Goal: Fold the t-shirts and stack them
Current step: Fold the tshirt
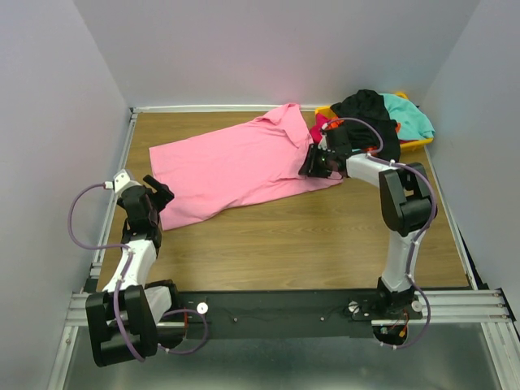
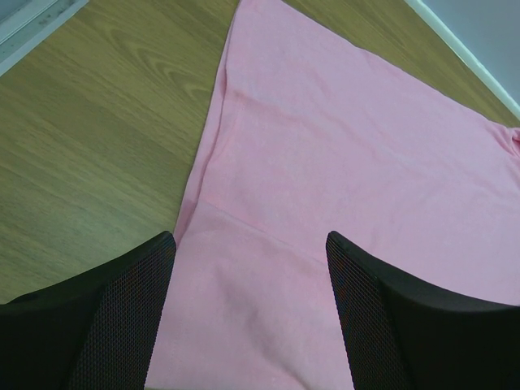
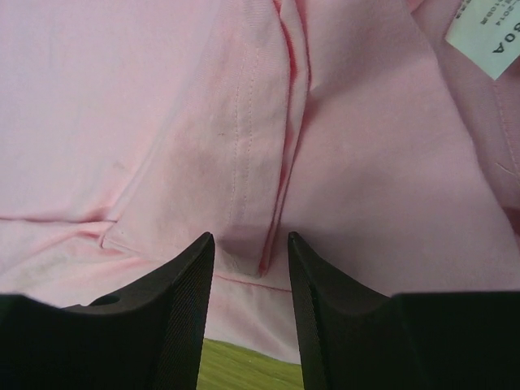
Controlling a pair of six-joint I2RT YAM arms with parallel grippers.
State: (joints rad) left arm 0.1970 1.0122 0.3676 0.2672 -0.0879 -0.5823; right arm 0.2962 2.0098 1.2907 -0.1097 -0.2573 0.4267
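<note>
Left gripper (image 2: 248,244), wide apart, hovers over the hem of the pink t-shirt (image 1: 236,166) at 9 o'clock. Right gripper (image 3: 250,240), narrowly parted, straddles a fold at 1 o'clock, perhaps touching it.

Looking like a robotics lab cell: being boxed by plain pale walls (image 1: 49,106), brown wood-grain worktop (image 1: 325,236), silver aluminium rails (image 1: 486,302).

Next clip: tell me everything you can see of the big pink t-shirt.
The pink t-shirt is soft plain knit cloth, spread mostly flat and slanted across the wooden table, its wide end under the open left claw. The far end is rumpled, with a white label showing; the right claw, slightly open, straddles a stitched fold there.
</note>
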